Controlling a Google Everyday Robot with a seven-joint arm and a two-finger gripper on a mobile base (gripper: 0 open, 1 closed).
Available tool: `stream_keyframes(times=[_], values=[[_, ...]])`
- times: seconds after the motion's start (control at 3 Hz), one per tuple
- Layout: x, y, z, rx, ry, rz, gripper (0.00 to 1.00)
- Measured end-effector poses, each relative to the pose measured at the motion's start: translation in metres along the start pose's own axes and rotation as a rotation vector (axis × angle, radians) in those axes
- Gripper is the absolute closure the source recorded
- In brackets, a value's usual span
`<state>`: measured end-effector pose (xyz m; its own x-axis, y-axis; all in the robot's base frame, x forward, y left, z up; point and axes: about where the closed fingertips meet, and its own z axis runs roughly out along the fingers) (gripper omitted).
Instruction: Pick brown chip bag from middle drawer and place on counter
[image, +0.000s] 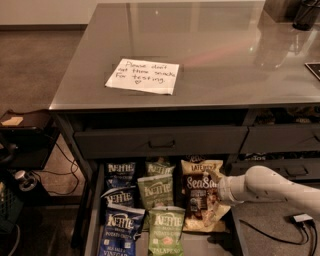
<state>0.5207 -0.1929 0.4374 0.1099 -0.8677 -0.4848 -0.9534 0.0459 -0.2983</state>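
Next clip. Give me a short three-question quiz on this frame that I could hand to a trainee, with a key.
1. True or false: the brown chip bag already lies on the counter.
2. Where is the pincer? A) over the blue Kettle bags; B) at the brown chip bag's right side, inside the middle drawer; C) above the counter.
3. Short answer: what lies on the counter, towards its front left?

Key:
1. False; it is in the open drawer.
2. B.
3. A white handwritten paper note.
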Motion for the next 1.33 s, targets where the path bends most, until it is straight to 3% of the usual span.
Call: stream_keyframes(times=[0.33, 1.0, 1.33], values=[[0.002, -0.002, 0.022, 0.007, -0.03, -0.016, 0.0], [0.003, 0.005, 0.055, -0.028, -0.037, -0.055, 0.43], [0.001, 0.003, 0.051, -0.028, -0.036, -0.056, 0.66]])
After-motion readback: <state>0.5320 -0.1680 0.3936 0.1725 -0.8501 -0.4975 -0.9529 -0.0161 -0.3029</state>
